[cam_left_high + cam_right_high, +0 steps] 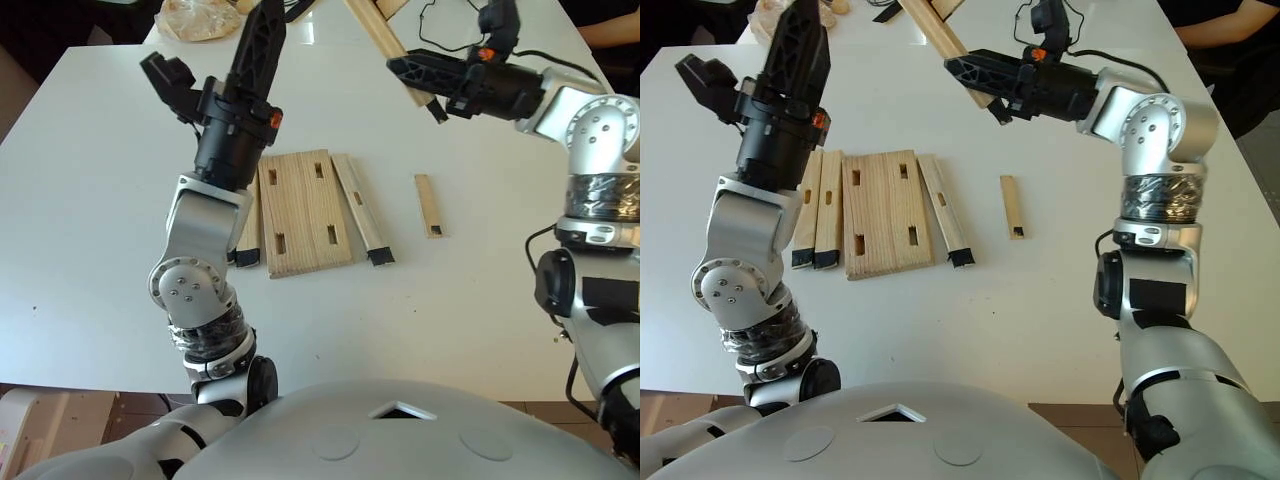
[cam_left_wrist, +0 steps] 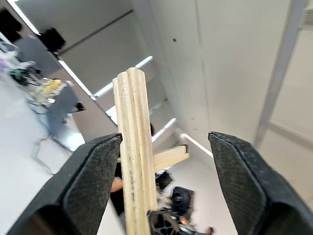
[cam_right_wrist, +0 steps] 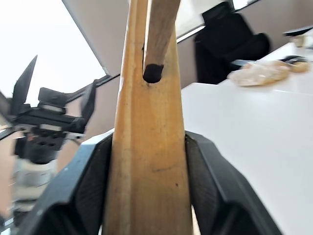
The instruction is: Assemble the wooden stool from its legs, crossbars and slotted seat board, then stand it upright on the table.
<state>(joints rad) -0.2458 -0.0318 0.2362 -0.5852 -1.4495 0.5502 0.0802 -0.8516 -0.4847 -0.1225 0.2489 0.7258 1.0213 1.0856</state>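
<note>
Holding 1 wooden leg (image 1: 378, 30) clamped tight between both fingers, the right gripper (image 1: 415, 85) sits in the air above the far edge of the table (image 1: 100, 200). A crossbar (image 3: 159, 34) is plugged into a hole in that leg.

Left gripper (image 2: 165, 139) is up in the air toward the left edge, pointing upward, jaws spread wide and gripping nothing.

Seat board (image 1: 305, 210) lies flat at table middle with 4 slots facing up. 2 loose legs (image 1: 830, 210) lie side by side just beside its left side. 1 more black-tipped leg (image 1: 362, 210) lies along its right side. 1 short crossbar (image 1: 428, 205) lies apart, toward the right edge. Plastic bag (image 1: 200, 18) sits at the far edge.
</note>
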